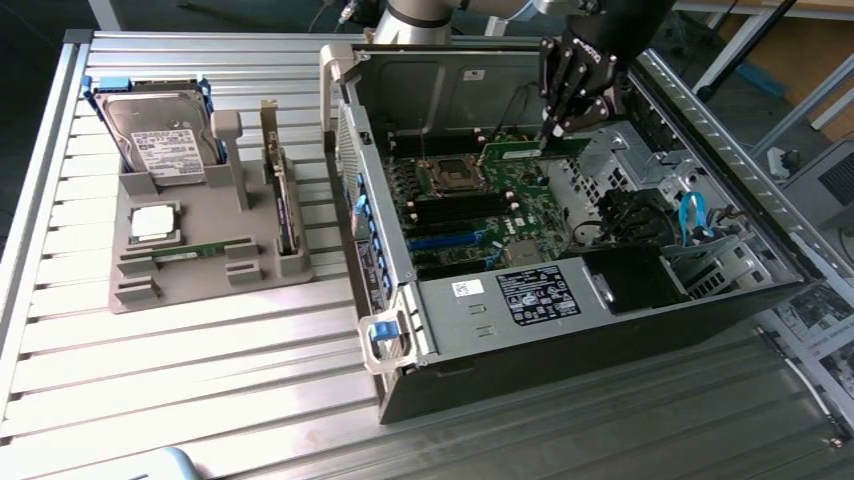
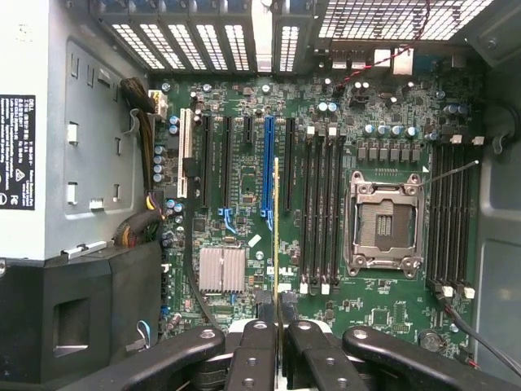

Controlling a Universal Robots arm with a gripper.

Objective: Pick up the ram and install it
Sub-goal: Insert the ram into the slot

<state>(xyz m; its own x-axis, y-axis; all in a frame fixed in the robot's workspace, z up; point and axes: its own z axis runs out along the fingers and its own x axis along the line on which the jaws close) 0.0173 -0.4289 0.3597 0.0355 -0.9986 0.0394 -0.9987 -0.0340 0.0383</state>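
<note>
Presently, the end effector (image 1: 555, 128) is clamped on the ram (image 1: 531, 150), hovering above the motherboard (image 1: 501, 215) inside the open case (image 1: 454, 75).

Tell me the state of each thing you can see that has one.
claw, shut on the ram.
ram, held over the open case, not yet in a slot.
computer case, lying on its side, open.
memory slots, empty.
hard drive, resting in the grey holder.
</note>
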